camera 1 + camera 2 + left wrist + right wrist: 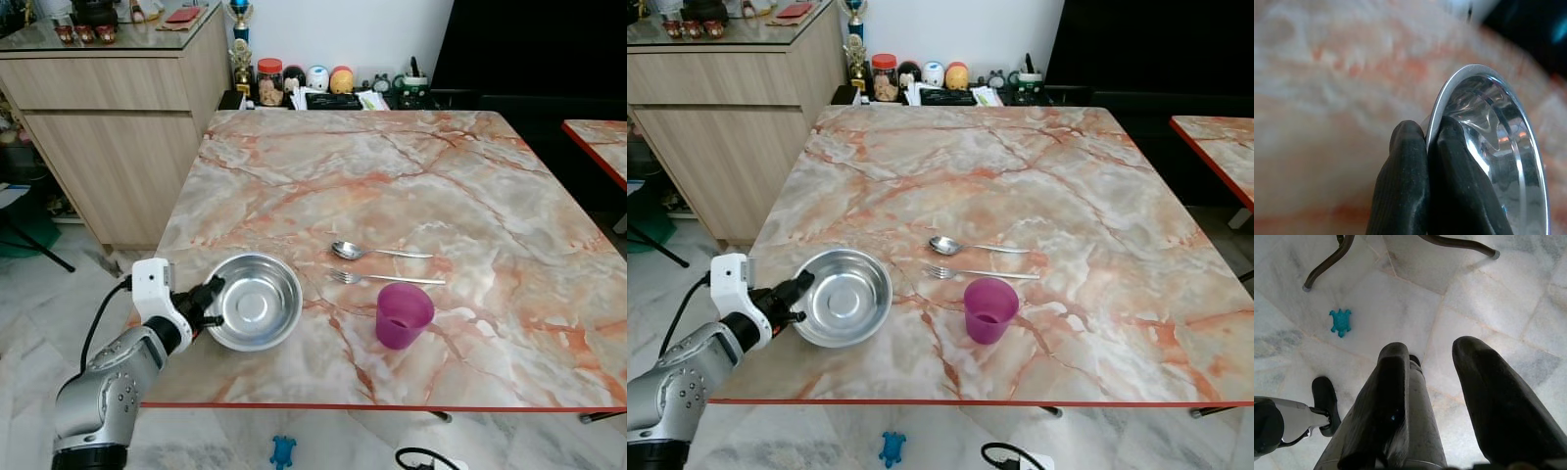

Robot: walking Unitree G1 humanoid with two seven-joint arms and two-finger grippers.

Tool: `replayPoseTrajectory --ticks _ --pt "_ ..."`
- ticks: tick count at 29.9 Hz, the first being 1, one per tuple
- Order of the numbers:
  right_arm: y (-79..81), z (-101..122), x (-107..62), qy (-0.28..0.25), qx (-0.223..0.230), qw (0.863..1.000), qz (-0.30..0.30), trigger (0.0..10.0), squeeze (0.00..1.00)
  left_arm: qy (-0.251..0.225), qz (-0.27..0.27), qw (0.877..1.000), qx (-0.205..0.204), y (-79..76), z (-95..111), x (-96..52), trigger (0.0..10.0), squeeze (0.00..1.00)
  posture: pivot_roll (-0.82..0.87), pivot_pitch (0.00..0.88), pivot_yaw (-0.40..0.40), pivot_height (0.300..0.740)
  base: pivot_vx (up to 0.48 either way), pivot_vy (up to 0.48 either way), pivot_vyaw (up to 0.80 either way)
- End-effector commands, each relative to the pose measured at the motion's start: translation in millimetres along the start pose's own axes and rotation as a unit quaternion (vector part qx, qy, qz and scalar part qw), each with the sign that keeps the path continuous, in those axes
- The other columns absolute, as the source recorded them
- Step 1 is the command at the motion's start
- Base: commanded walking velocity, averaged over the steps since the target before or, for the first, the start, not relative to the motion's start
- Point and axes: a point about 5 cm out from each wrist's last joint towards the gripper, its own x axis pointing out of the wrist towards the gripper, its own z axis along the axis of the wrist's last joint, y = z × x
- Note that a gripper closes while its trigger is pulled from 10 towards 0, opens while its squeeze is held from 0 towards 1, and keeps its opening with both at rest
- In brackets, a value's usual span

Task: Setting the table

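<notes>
The jaws of the left gripper [1426, 147] are clamped on the near-left rim of the steel bowl [255, 300], one finger outside the wall and one inside, as the left wrist view makes plain. From that pinch the bowl lies ahead of the jaws and toward the robot's right, its base held a little above the counter [392, 176] close to the near-left corner. A round bowl has no long axis to speak of, so the line that matters runs from the pinched rim across the bowl's centre toward the cutlery.

Out along that line, a fork [384, 279] and a spoon [377, 252] are laid side by side, both long axes running left to right, the spoon farther from the robot. A purple cup [403, 314] stands upright just nearer than the fork's handle end. The bowl is kept apart from all three, though the fork's tines are near its right edge.

The left arm is reached low from beyond the counter's corner, forearm angled up and inward, wrist roughly level with the rim. It is plainly the nearer arm to the bowl.

The right gripper [1437, 377] hangs idle with jaws apart, pointed at the marble floor [1488, 298], where a small blue turtle toy [1340, 321] lies.

Any further move toward the cutlery would likely call for care around the fork.
</notes>
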Motion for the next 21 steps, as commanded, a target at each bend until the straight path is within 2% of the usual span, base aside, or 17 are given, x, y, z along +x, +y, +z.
replayPoseTrajectory --ticks 1,6,10,12,16,21 --pt "-1.7 0 0.0 0.002 -0.003 1.0 0.0 10.0 0.0 -0.071 -0.01 0.997 -0.016 -6.9 22 -0.4 10.0 0.0 0.15 0.009 -0.048 0.74 0.0 0.0 0.0" --pt "-2.7 0 -0.1 -0.001 -0.001 1.0 -0.003 10.0 0.0 -0.142 -0.02 0.988 -0.054 -24.4 39 1.0 10.0 0.0 0.15 0.0 -0.056 0.74 0.0 0.0 0.0" --pt "-3.1 1 -0.1 -0.001 -0.003 1.0 -0.002 10.0 0.0 -0.169 -0.039 0.983 -0.051 -40.3 48 3.2 10.0 0.0 0.15 0.0 -0.059 0.74 0.0 0.0 0.0" --pt "-3.6 1 -0.1 -0.002 -0.004 1.0 -0.003 10.0 0.0 -0.177 -0.061 0.982 -0.018 -54.2 52 5.2 10.0 0.0 0.14 0.0 -0.06 0.74 0.0 0.0 0.0" --pt "-4.2 1 -0.2 -0.003 -0.003 1.0 -0.003 10.0 0.0 -0.164 -0.088 0.981 0.052 -66.9 50 4.2 10.0 0.0 0.14 0.0 -0.061 0.74 0.0 0.0 0.0" --pt "-5.2 1 -0.3 -0.004 -0.002 1.0 -0.002 10.0 0.0 -0.156 -0.094 0.98 0.075 -68.8 45 -1.3 10.0 0.0 0.14 0.0 -0.065 0.74 0.0 0.0 0.0"
